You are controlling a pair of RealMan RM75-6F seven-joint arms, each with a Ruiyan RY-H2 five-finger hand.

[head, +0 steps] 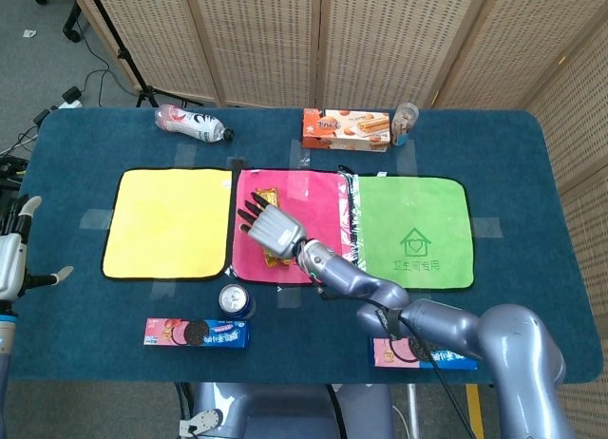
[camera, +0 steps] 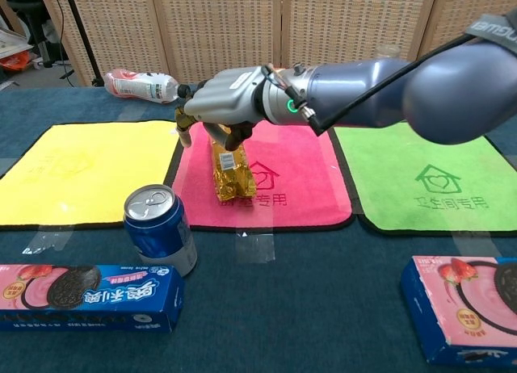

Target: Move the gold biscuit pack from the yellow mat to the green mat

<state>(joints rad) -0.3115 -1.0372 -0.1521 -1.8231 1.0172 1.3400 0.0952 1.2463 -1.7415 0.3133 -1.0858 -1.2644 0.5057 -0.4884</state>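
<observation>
The gold biscuit pack [camera: 233, 175] lies lengthwise on the left part of the pink mat [head: 318, 206], not on the yellow mat [head: 166, 220]. My right hand [head: 271, 226] hangs over the pack's far half with fingers spread, palm down, and its fingertips [camera: 229, 137] come down at the pack's top. Both of the pack's ends show past the hand in the head view. The green mat [head: 413, 225] lies bare to the right. My left hand [head: 11, 260] is at the table's left edge, open and holding nothing.
A blue can [camera: 159, 228] stands just in front of the pink mat's left corner. Two Oreo boxes [camera: 81, 296] [camera: 472, 308] lie along the near edge. A bottle [head: 193, 124], an orange biscuit box [head: 346, 129] and a small jar [head: 407, 121] sit at the back.
</observation>
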